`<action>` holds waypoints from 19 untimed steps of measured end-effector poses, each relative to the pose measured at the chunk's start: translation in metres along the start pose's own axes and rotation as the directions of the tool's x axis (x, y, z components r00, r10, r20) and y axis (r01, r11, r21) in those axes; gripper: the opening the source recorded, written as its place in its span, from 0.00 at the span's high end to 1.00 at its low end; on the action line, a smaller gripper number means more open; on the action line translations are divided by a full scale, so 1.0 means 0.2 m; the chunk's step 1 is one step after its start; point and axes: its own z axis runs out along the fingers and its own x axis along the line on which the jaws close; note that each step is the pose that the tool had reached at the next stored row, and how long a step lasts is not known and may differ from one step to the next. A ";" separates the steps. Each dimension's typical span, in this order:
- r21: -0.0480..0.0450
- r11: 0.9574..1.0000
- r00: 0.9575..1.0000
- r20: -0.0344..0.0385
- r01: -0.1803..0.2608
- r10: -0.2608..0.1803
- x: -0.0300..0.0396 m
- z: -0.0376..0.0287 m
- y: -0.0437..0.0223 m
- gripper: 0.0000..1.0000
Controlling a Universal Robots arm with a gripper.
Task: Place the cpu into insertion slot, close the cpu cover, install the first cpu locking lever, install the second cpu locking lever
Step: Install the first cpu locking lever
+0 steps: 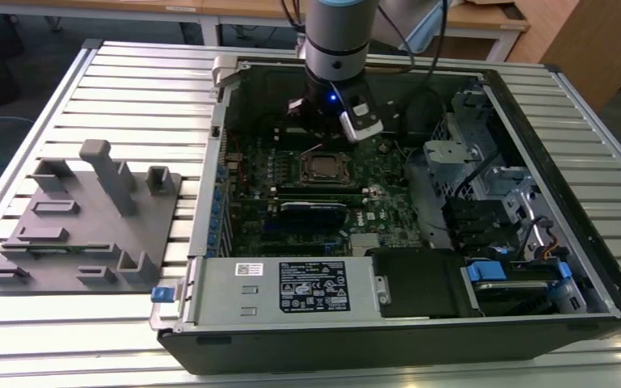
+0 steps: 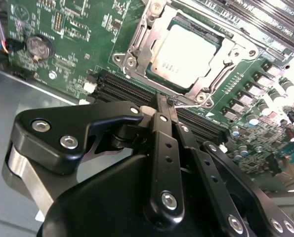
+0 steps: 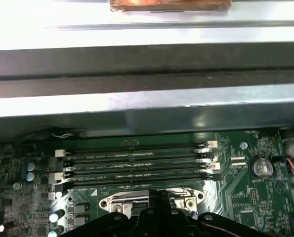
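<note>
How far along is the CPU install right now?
Looks done: the cpu sits in the insertion slot, and the cpu cover lies flat around it. Now: the empty gripper, shut, hangs right by the cover's edge, next to the memory slots. Left: one locking lever, still raised; the other is down. I cannot tell from these views whether that one is latched.

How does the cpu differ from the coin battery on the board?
The cpu is square; the coin battery is round. The cpu is larger than the battery. The cpu has a shiny metal frame around it; the battery has none. Both have silver-grey tops and lie flat on the board.
</note>
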 end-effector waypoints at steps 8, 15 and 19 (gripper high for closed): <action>0.006 0.996 0.996 0.017 -0.085 0.085 0.001 0.010 0.008 0.90; 0.007 0.993 0.993 0.024 -0.116 0.116 0.004 0.019 0.028 0.90; 0.008 0.991 0.991 0.027 -0.132 0.131 0.005 0.022 0.033 0.90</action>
